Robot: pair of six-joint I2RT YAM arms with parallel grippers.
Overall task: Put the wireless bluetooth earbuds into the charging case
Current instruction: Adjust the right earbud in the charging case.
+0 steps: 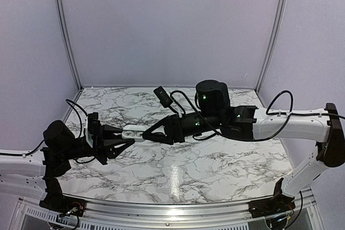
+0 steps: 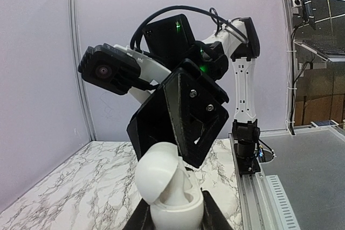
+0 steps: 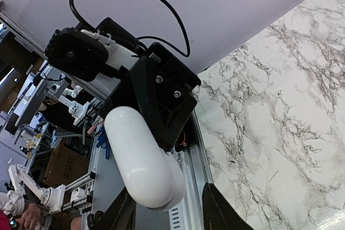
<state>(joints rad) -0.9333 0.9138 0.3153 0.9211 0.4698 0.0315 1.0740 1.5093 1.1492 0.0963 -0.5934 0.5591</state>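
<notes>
My left gripper [image 1: 123, 137] is shut on the lower body of the white charging case [image 1: 132, 132] and holds it above the marble table. In the left wrist view the case [image 2: 177, 203] sits between the left gripper's [image 2: 176, 216] fingers with its domed lid [image 2: 157, 173] tilted partly open. The right gripper [image 1: 146, 134] meets it from the right, and one of its black fingers [image 2: 188, 117] hangs just behind the lid. In the right wrist view the case [image 3: 141, 154] lies between the spread fingers of the right gripper [image 3: 167, 211], with a gap beside it. The earbuds are hidden.
The marble table [image 1: 215, 160] spreads beneath both arms. A metal rail [image 1: 178, 208] runs along its near edge. Purple walls enclose the back and sides. The right arm's cables [image 1: 180, 100] loop over the table's middle.
</notes>
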